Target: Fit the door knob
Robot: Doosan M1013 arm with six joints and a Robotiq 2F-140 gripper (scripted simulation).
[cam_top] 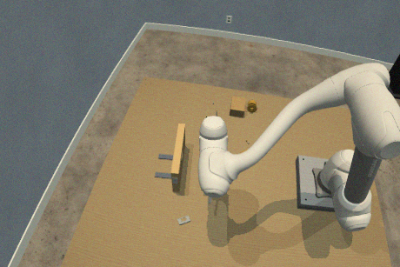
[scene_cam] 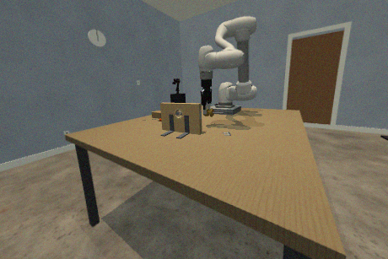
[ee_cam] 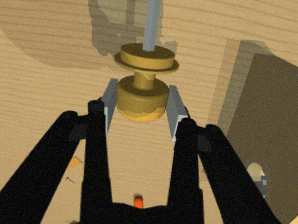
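Observation:
The brass door knob [scene_cam: 209, 112] [ee_cam: 142, 97] is held in the air between the two pads of my gripper [scene_cam: 206, 110] [ee_cam: 142, 92], which is shut on its round grip. Its round plate [ee_cam: 146, 59] is beyond the pads, and the grey square spindle [ee_cam: 152, 25] points to the top of the wrist view. In the exterior view the spindle points right, not at the board. The upright wooden board [cam_top: 178, 150] [scene_cam: 195, 115] [ee_cam: 267, 110] stands apart from the knob. The latch [scene_cam: 179, 113] [ee_cam: 256, 172] shows in the board's round hole; its socket is too small to make out.
Two grey feet [cam_top: 163, 176] [scene_cam: 180, 135] support the board. A small pale plate [cam_top: 180, 222] [scene_cam: 224, 133] lies on the table. A wooden block [cam_top: 237, 103] [scene_cam: 156, 115] and a round brass piece [cam_top: 252, 105] lie at the back. An orange-tipped thing [ee_cam: 138, 202] shows low in the wrist view.

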